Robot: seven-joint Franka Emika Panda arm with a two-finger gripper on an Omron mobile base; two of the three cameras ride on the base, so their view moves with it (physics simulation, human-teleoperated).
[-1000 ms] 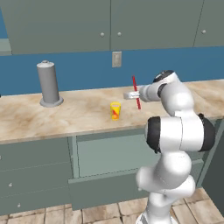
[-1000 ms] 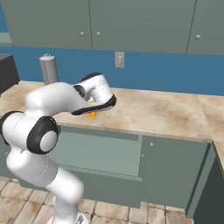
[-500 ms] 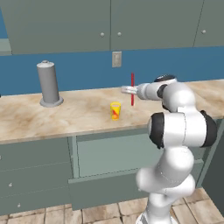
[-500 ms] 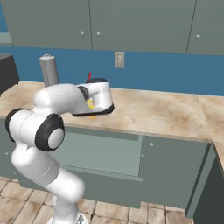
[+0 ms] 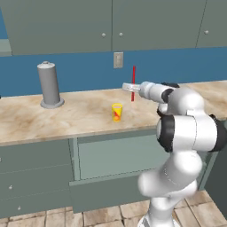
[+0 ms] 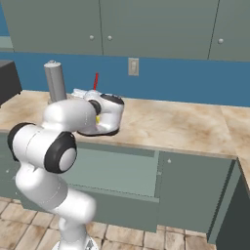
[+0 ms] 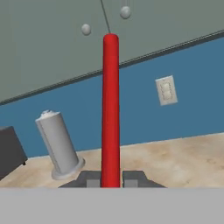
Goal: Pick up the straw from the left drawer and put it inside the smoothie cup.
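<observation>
My gripper [image 5: 130, 87] is shut on the red straw [image 5: 134, 83], which stands upright above the counter. It hangs a little to the right of and above the yellow smoothie cup [image 5: 116, 111], apart from it. In the hand view the straw [image 7: 110, 109] rises straight up between the two dark fingertips [image 7: 89, 179] of the gripper [image 7: 110, 180]. From the right base view the straw [image 6: 95, 81] sticks up above the hand, and the arm hides most of the cup. The left drawer [image 5: 116, 158] stands pulled open below the counter edge.
A tall grey cylinder [image 5: 48, 84] on a round base stands at the back left of the marble counter [image 5: 80, 116]. A wall outlet [image 5: 118, 60] sits on the blue backsplash. A dark appliance [image 6: 9, 80] is at the far left. Upper cabinets hang overhead.
The hand has turned, bringing the straw from a tilt to upright, and has shifted slightly left toward the cup. The grip stays shut.
</observation>
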